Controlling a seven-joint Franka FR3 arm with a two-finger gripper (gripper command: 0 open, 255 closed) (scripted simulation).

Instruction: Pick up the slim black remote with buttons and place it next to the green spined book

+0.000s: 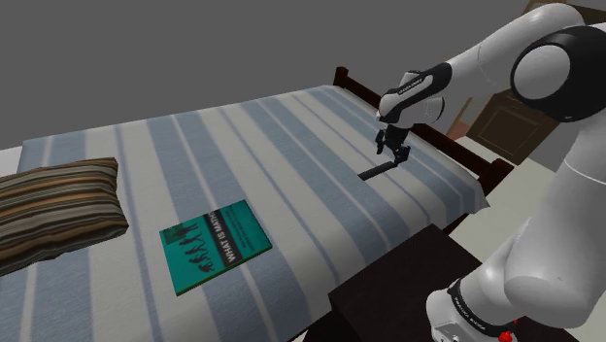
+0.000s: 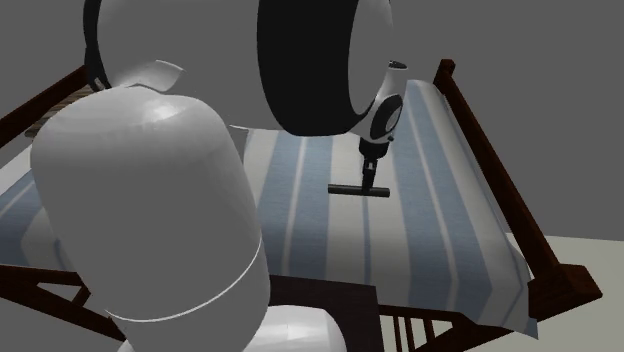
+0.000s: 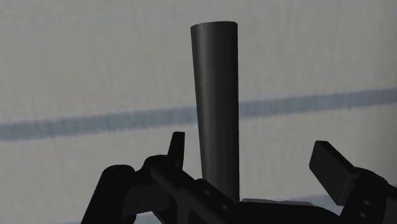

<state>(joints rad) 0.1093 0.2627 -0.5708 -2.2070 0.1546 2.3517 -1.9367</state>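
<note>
A slim black remote (image 1: pixel 378 172) lies on the striped bed cover near the bed's far right end in the shoulder view. My gripper (image 1: pixel 396 155) hangs just over one end of it, open. In the wrist view the remote (image 3: pixel 216 95) runs away from the hand between the fingers, closer to one finger (image 3: pixel 177 147) and well apart from the other; the gripper (image 3: pixel 251 145) is not clasping it. The second exterior view shows the remote (image 2: pixel 358 189) flat under the gripper (image 2: pixel 372 178). A green-covered book (image 1: pixel 214 245) lies flat on the bed, far toward the shoulder view's left of the remote.
The bed (image 1: pixel 291 136) has a blue and white striped cover and a dark wooden frame (image 2: pixel 500 190). A brown striped pillow (image 1: pixel 53 209) sits at the shoulder view's left. My dark stand (image 1: pixel 408 287) is at the bed's near edge. Open cover lies between book and remote.
</note>
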